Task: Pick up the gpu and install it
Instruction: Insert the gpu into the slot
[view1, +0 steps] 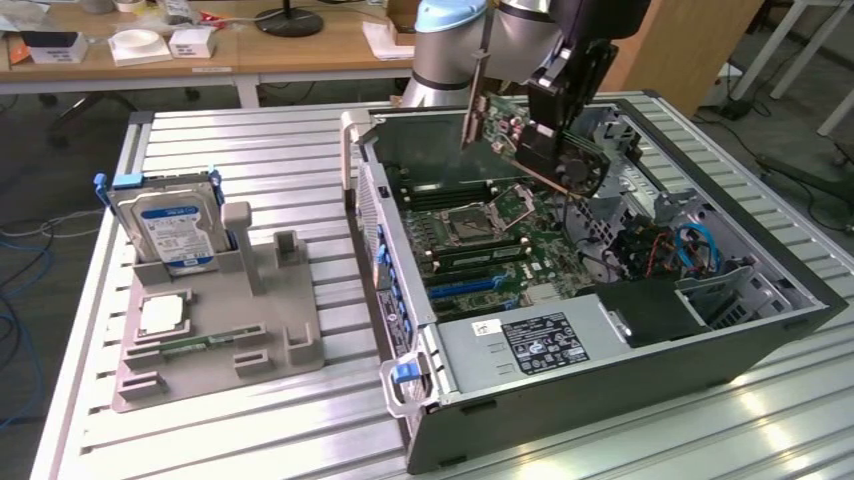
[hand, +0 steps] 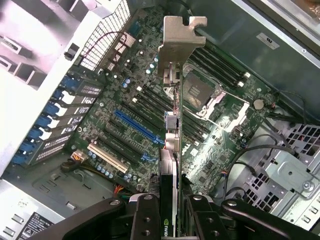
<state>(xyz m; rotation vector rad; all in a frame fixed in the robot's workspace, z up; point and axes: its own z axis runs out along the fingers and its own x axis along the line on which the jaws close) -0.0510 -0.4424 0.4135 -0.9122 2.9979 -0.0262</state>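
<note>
The gripper (hand: 174, 212) clamped the gpu (hand: 170, 167) edge-on between its black fingers (hand: 147, 217), with the card's silver bracket (hand: 180, 40) at the end far from them. The gpu hung above the motherboard (hand: 120, 95). On one side of the gpu lay a long blue slot (hand: 136, 126) and a white slot (hand: 107, 157). On the other side lay the CPU socket (hand: 200, 92) and a coin cell (hand: 258, 104).

Exterior view: illumination is bright, even and overhead. The ribbed metal tabletop (view1: 240, 140) returns pale glare, strongest toward the exterior view's right. The computer case (view1: 601, 400) interior sits in moderate shadow. Wrist view: light enters through the open case side; a white specular patch washes out part of the motherboard (hand: 220, 132). The black fingers (hand: 145, 220) read as dark, low-detail shapes against the lit board
</note>
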